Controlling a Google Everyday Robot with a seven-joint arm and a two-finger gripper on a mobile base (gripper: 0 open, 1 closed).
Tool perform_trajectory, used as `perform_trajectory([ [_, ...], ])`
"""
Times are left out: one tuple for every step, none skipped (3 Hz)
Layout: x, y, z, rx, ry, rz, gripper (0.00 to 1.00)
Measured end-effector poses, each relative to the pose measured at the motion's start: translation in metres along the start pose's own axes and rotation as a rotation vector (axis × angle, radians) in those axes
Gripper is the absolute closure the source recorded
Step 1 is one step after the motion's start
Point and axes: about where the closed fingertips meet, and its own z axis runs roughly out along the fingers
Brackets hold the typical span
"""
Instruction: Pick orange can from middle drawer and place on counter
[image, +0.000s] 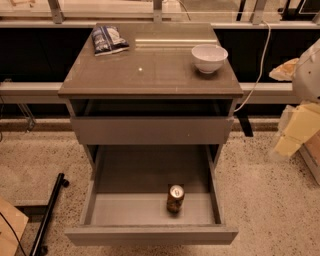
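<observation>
The orange can (175, 198) stands upright on the floor of the middle drawer (102, 209), right of centre and near the front. The drawer is pulled fully out below a shut grey drawer front (151, 130). The counter (150, 70) tops the cabinet. Pale white and yellowish parts of my arm (299, 127) show at the right edge, beside the cabinet and well away from the can. My gripper itself is in view.
A white bowl (209, 57) stands at the counter's back right and a blue-white snack bag (108, 39) lies at its back left. A white cable (260, 60) hangs to the right of the cabinet. A black bar (49, 215) lies on the speckled floor at the left.
</observation>
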Motion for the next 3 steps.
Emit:
perform_trajectory([
  [0.014, -0.002, 0.028, 0.018, -0.037, 0.011, 0.0],
  [0.031, -0.025, 0.092, 0.024, -0.078, 0.019, 0.0],
  [0.031, -0.025, 0.092, 0.024, -0.078, 0.019, 0.0],
])
